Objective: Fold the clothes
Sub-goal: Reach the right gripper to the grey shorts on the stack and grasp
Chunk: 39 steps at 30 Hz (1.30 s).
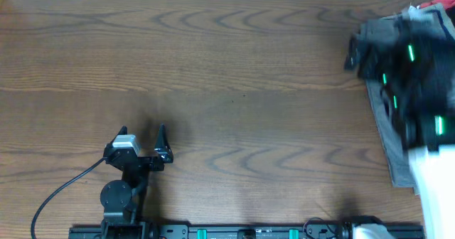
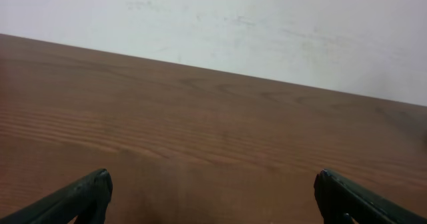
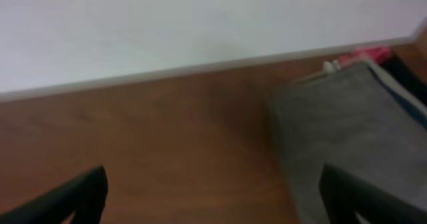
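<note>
A grey-khaki garment [image 1: 391, 136] lies folded flat at the table's right edge, largely under my right arm; in the right wrist view it is the grey cloth [image 3: 347, 131] at the right. My right gripper [image 1: 353, 54] hovers open and empty over the garment's left edge, with one finger over bare wood and the other over the cloth [image 3: 212, 191]. My left gripper [image 1: 142, 136] is open and empty over bare table near the front left [image 2: 213, 197]. No dark navy garment shows clearly.
The wooden table [image 1: 227, 75] spreads across the view, with a white wall behind it [image 2: 267, 24]. Red and white cloth edges [image 3: 363, 54] stick out behind the grey garment at the far right corner. A black cable [image 1: 60, 189] trails from the left arm's wrist.
</note>
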Each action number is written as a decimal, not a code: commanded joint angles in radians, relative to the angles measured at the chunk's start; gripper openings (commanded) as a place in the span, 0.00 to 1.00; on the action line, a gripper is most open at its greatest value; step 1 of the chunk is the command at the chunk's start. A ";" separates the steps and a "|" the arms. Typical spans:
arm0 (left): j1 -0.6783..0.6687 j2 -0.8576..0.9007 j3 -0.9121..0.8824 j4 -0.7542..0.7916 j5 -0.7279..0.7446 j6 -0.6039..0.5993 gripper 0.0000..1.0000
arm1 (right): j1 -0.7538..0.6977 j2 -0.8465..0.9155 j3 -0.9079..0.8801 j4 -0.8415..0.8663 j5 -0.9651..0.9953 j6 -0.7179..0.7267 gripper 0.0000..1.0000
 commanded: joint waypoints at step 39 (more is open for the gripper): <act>-0.003 -0.001 -0.016 -0.035 0.014 0.005 0.98 | -0.156 1.152 0.496 0.074 0.403 -0.405 0.84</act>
